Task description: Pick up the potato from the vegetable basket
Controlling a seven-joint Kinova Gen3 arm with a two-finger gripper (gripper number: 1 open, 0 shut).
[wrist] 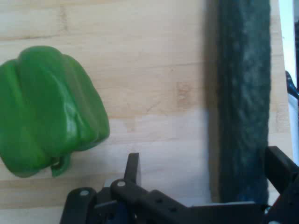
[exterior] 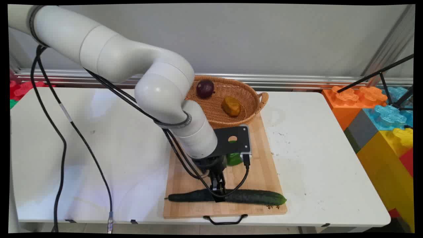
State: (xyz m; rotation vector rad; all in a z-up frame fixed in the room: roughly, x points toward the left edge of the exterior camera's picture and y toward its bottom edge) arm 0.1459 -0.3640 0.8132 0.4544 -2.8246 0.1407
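In the main view, the black two-finger gripper (exterior: 218, 194) pointed down at the lower centre of the frame, its tips at the middle of a long dark-green cucumber (exterior: 231, 196) that lay crosswise along the near edge of a pale bamboo cutting board (exterior: 261, 172). The fingers straddled the cucumber, fully open, wider than it was; they were not gripping it. Just above the gripper, a glossy green bell pepper (exterior: 234, 159) showed partly behind the black camera bracket. At the board's far end, toward the upper centre, stood an oval woven wicker basket (exterior: 251, 96) holding a dark purple round fruit (exterior: 205, 88) and a brownish-yellow lump (exterior: 231, 106). All rested on the white table (exterior: 314, 155).

In the hand view, the cucumber (wrist: 244, 102) ran vertically down the right side, one finger (wrist: 132, 169) standing left of it and the other (wrist: 280, 169) at its right. The bell pepper (wrist: 49, 109) lay at the left on the cutting board (wrist: 154, 70), well apart from the cucumber.
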